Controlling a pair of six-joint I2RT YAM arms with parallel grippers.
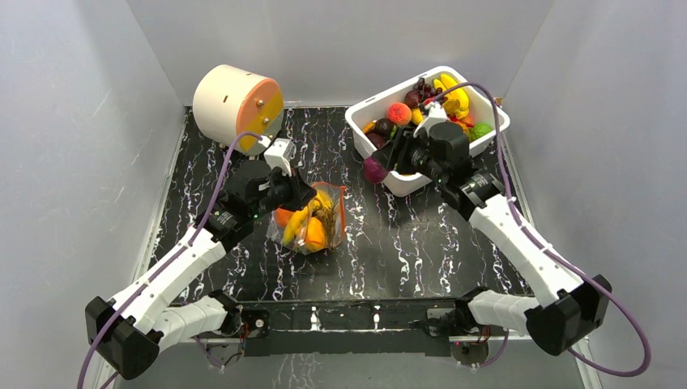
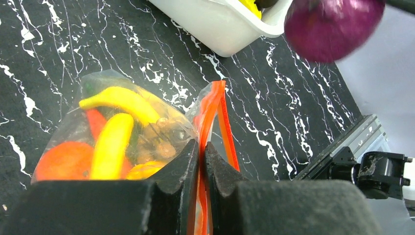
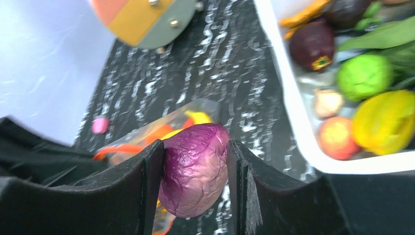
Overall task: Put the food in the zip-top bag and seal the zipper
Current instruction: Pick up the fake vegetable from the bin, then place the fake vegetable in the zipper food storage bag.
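Note:
The clear zip-top bag (image 1: 312, 219) lies mid-table holding yellow bananas (image 2: 115, 142), an orange piece (image 2: 61, 160) and other food. My left gripper (image 2: 201, 147) is shut on the bag's orange-red zipper (image 2: 219, 110) at its rim; in the top view it (image 1: 301, 194) sits at the bag's far edge. My right gripper (image 3: 195, 156) is shut on a purple cabbage-like food (image 3: 195, 169), held in the air beside the white tub, to the right of the bag (image 3: 147, 134). The purple food also shows in the top view (image 1: 373, 169) and in the left wrist view (image 2: 333, 27).
A white tub (image 1: 494, 131) at the back right holds several more toy foods (image 1: 451, 99). A cream cylinder with an orange face (image 1: 239, 105) stands at the back left. Grey walls close three sides. A small pink thing (image 3: 100, 125) lies on the table.

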